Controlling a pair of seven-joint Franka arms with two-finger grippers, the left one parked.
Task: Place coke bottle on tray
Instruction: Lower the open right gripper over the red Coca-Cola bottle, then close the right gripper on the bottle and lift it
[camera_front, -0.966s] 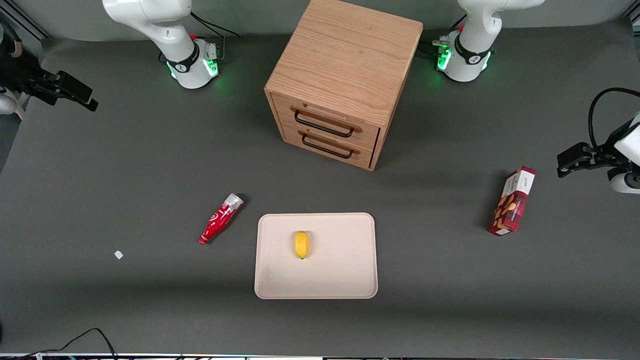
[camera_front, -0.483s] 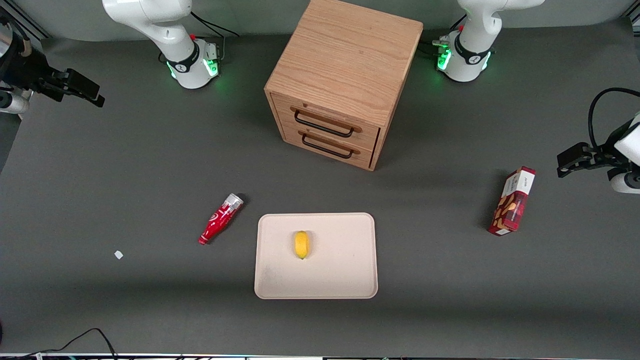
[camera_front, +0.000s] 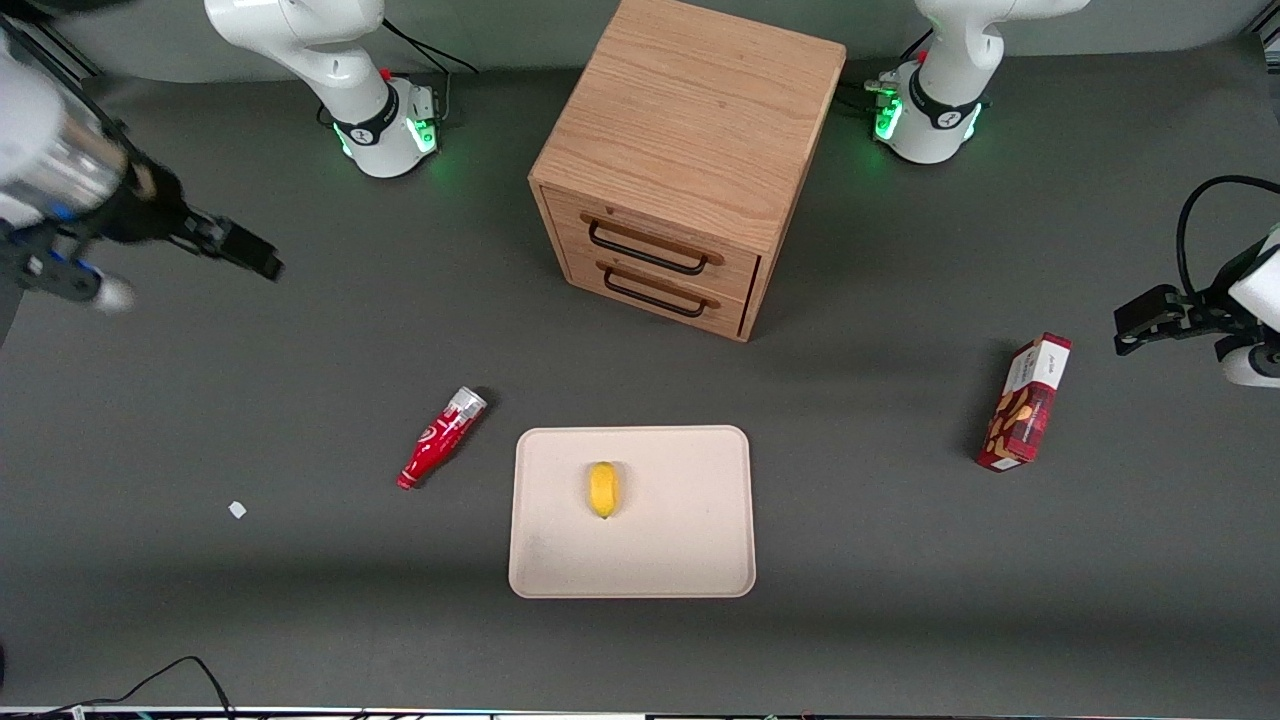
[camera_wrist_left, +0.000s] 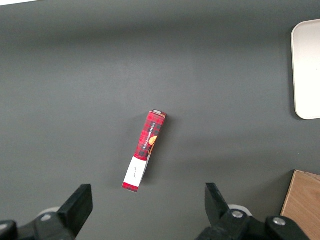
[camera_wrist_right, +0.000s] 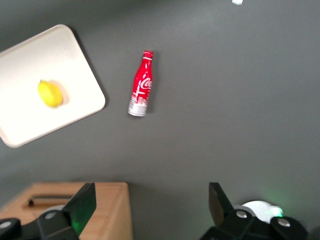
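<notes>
Gripper (camera_front: 255, 258): fingers spread apart, empty, high toward the working arm's end.
Coke bottle (camera_front: 441, 438): lies flat on the table just beside the tray (camera_front: 700, 560), nearer the front camera than the gripper.
Long axis: diagonal, cap nearest the camera.

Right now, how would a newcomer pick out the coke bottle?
Find the beige tray holding a lemon. The coke bottle lies on the table beside it, toward the working arm's end. It is slim, red, silver-based; the open gripper hovers far off.

I'm seeing even overhead light, soft shadows hugging the cabinet (camera_front: 690, 165) and snack box (camera_front: 1024, 403). Motion blur is smearing the gripper (camera_front: 240, 250) at the working arm's end, held above the table. Tray (camera_wrist_right: 20, 65) is glaring near-white.
</notes>
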